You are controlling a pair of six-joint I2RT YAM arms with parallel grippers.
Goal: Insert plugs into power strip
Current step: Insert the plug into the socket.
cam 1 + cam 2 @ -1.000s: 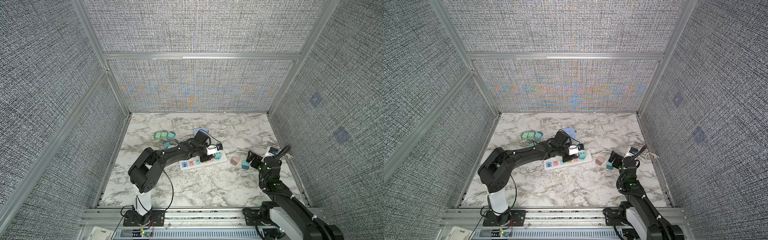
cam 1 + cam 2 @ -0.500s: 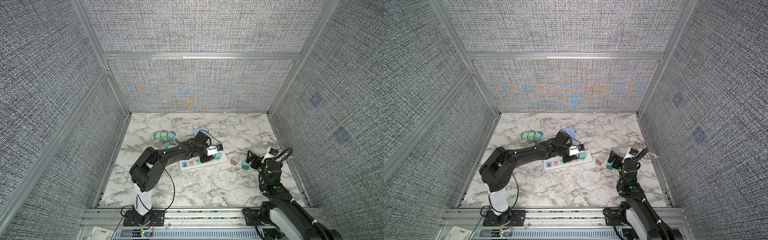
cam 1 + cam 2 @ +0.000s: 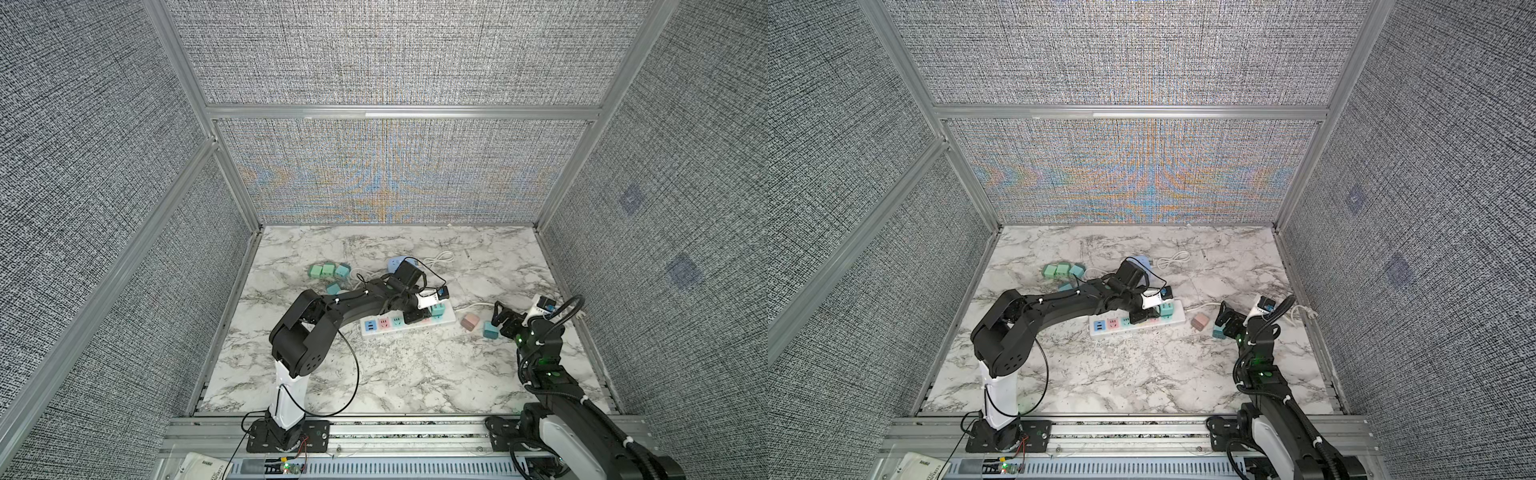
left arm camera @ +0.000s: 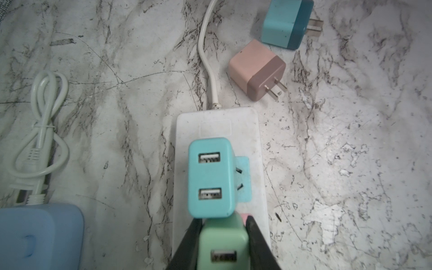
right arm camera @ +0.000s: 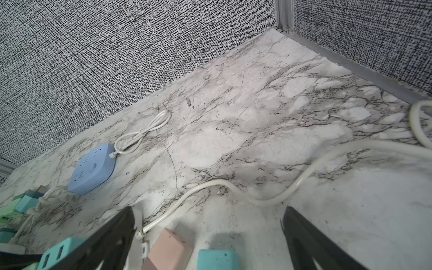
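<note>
The white power strip (image 3: 386,328) (image 3: 1177,316) (image 4: 217,121) lies mid-table. A teal plug (image 4: 209,177) stands in the socket nearest its cord end. Right beside it, my left gripper (image 4: 223,222) (image 3: 415,318) is shut on a mint green plug (image 4: 222,238) held over the pink socket; its prongs are hidden. A pink plug (image 3: 470,322) (image 5: 168,250) and a loose teal plug (image 3: 490,329) (image 5: 218,259) lie on the table right of the strip. My right gripper (image 5: 208,210) (image 3: 505,322) is open just above the loose teal plug.
Several more green and teal plugs (image 3: 328,271) (image 3: 1063,270) lie at the back left. A blue round socket hub (image 3: 397,264) (image 5: 93,169) and a bundled white cable (image 3: 436,258) (image 5: 142,131) sit behind the strip. The strip's cord (image 5: 233,187) snakes to the right wall.
The right arm has shifted slightly near the loose plugs, jaws still wide. The left gripper stays over the strip with the green plug.
</note>
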